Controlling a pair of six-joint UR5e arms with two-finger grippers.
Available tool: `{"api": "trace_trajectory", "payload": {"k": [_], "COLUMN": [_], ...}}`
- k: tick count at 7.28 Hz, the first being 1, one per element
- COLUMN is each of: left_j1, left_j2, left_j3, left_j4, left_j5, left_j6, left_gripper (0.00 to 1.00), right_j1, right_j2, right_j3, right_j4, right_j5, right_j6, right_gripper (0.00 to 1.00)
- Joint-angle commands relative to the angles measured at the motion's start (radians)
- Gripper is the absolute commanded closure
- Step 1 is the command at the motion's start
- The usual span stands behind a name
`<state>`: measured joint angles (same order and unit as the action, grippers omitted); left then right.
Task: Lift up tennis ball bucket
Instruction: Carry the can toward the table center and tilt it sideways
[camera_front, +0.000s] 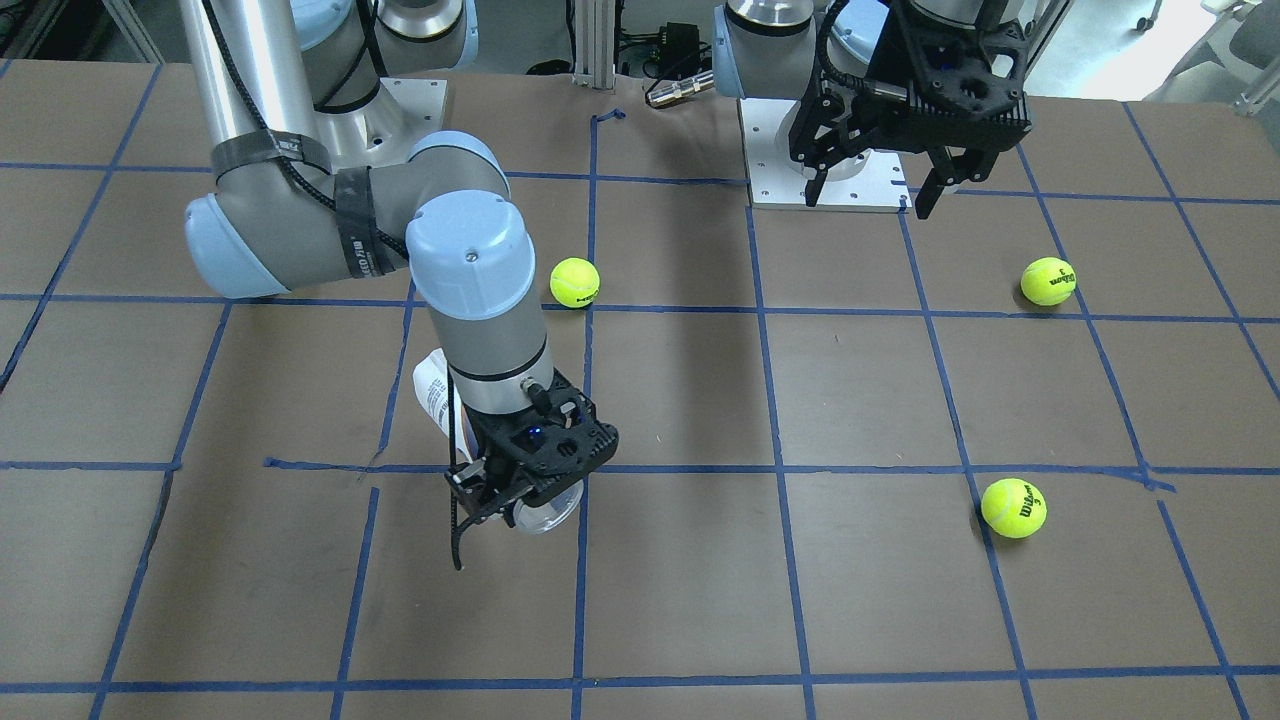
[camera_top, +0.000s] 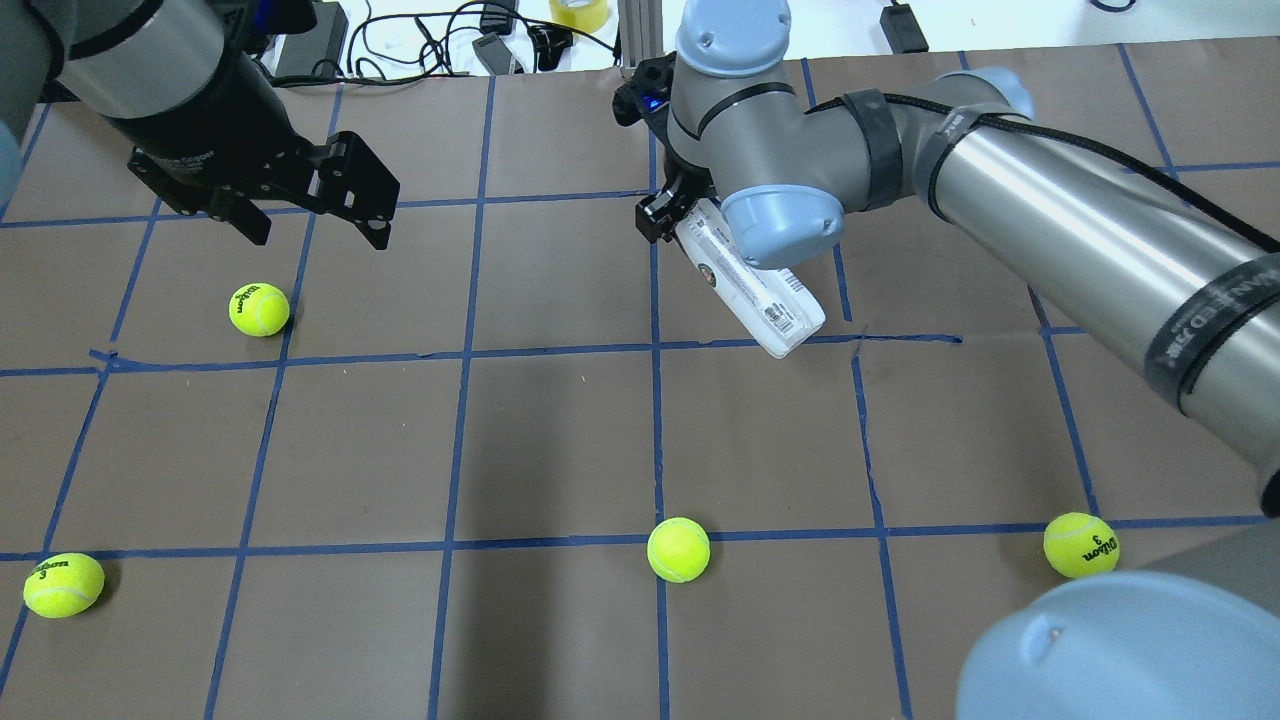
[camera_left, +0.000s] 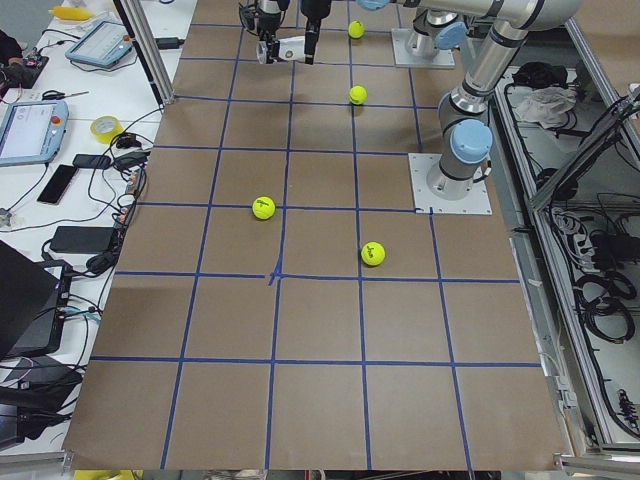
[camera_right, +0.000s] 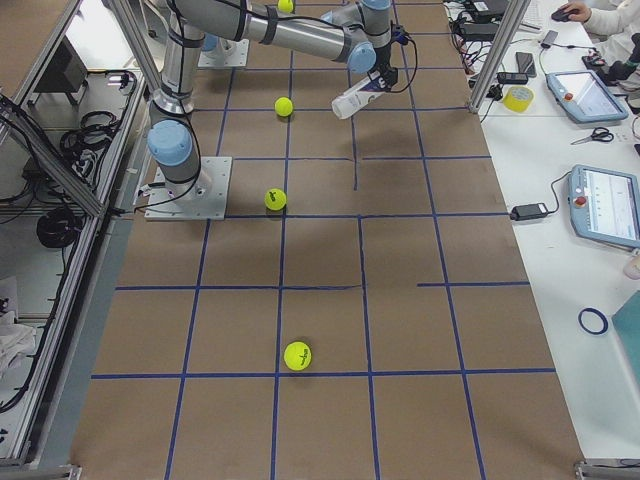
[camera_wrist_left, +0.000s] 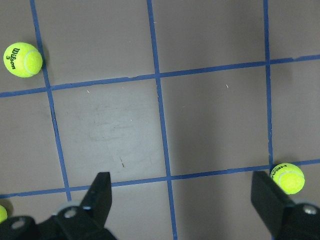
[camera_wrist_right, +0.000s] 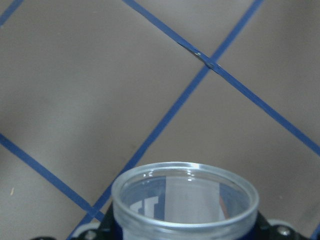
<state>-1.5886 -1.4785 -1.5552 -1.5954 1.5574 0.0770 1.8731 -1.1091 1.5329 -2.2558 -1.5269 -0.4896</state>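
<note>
Overhead exterior view has the tennis ball bucket (camera_top: 750, 290) just right of centre in the upper half of the frame, slanting down to the right, its white printed label facing up, and it is in the right gripper (camera_top: 660, 215), whose jaws are pinched onto the tube close to its open end. Over to the right wrist-mounted view: the clear rim fills the bottom of the frame, we look straight across the mouth, no ball shows inside, and the floor of paper sits well beyond it. From the exterior right camera the tube hangs tilted in the upper middle of the frame and looks clear of the surface, so I'd call the lift largely made. What's left, by my reading, is little more than setting it down and letting go, though how high it hangs can't be read off these angles. The left gripper (camera_top: 315, 235) hovers at the upper left, jaws spread wide with nothing between them, taking no part. Four tennis balls (camera_top: 259, 309) lie scattered and well apart: one just below that idle gripper, one at the lower left edge, one at lower centre, one at lower right. The table (camera_top: 560, 440) is covered in brown paper marked into squares with blue tape (camera_top: 560, 352). Cables (camera_top: 420, 40) trail along the top edge, and the side view shows a white bench (camera_right: 560, 150) with tablets (camera_right: 605, 205) and a yellow roll of tape (camera_right: 518, 98).
</note>
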Motion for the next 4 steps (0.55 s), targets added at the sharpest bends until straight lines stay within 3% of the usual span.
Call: {"api": "trace_trajectory", "payload": {"k": [1,4], "left_j1": [0.001,0.001], "left_j2": [0.001,0.001], "left_j3": [0.0,0.0], "left_j4": [0.0,0.0], "left_j5": [0.001,0.001], "left_j6": [0.001,0.001], "left_gripper": [0.0,0.0], "right_j1": [0.047,0.156], "right_j2": [0.026,0.095], "right_j3": [0.003,-0.005], "right_j4": [-0.074,-0.096], "right_j5": [0.053,0.041], "right_j6": [-0.231,-0.506], "right_gripper": [0.32,0.27]}}
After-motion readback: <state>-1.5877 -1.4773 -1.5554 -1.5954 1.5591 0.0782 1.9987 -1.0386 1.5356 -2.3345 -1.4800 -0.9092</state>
